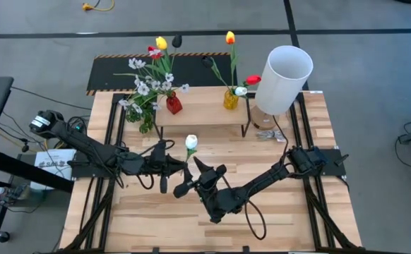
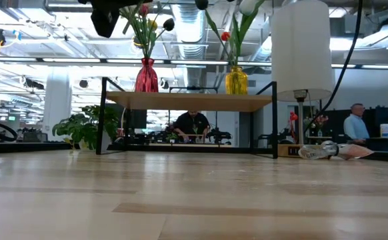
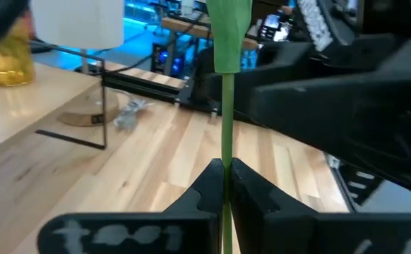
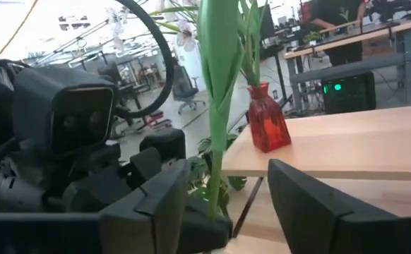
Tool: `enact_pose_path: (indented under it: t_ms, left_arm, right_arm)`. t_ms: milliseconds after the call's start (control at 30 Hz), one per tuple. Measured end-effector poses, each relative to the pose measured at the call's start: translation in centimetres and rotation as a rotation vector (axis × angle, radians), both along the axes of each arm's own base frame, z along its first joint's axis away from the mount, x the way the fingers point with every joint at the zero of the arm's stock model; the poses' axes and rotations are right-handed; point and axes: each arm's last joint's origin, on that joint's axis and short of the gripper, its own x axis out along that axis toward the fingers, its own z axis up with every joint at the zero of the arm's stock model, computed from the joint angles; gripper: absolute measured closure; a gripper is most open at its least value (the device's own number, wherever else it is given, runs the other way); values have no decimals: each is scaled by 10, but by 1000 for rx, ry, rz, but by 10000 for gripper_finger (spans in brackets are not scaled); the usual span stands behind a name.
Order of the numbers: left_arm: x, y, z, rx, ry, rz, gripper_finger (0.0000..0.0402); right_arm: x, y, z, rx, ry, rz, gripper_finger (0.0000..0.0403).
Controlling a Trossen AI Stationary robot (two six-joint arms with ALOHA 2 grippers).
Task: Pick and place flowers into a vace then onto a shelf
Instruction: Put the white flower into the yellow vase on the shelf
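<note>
High view alone takes in both arms. Left of centre, the left gripper [image 1: 179, 167] is clamped on the stem of a white tulip [image 1: 191, 142], whose head stands just above it in the frame. Right beside it, the right gripper [image 1: 191, 175] has its fingers spread on either side of the same stem. Above them, at upper centre, the shelf [image 1: 202, 106] carries a red vase [image 1: 173, 104] with a bunch of flowers [image 1: 149, 74] at its left end and a yellow vase [image 1: 231, 99] at its right end. A white lamp [image 1: 283, 77] stands at upper right.

Left wrist view shows the grip close up: the dark fingers [image 3: 209, 185] meet tight on the green stem at lower centre. Right wrist view shows the stem rising between two parted fingers [image 4: 164, 201], neither pad touching it, with the red vase on the shelf at centre right.

Low view shows the shelf from the side on thin black legs, both vases on top, and bare table [image 2: 181, 200] across the whole lower half. A crumpled wrapper [image 2: 331, 151] lies at the right by the lamp's base.

Pale wooden slats form the table. Behind it is an open workshop with ceiling ducts, a seated person [image 2: 191, 125] under the shelf line and another [image 2: 357, 127] at far right.
</note>
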Motion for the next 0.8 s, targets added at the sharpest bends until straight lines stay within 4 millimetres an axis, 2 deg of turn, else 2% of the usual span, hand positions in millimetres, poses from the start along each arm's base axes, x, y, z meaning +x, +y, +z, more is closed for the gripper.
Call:
enact_pose_path:
  t_ms: [133, 300, 800]
  left_arm:
    - [2, -3, -2, -5, 3, -47, 401]
    - [4, -4, -2, -1, -7, -63, 401]
    - [4, -4, -2, -3, -4, -77, 401]
  right_arm:
    - [2, -2, 0, -18, -5, 32, 207]
    - [2, -1, 0, -21, -7, 41, 218]
    - [4, 0, -5, 2, -24, 44, 303]
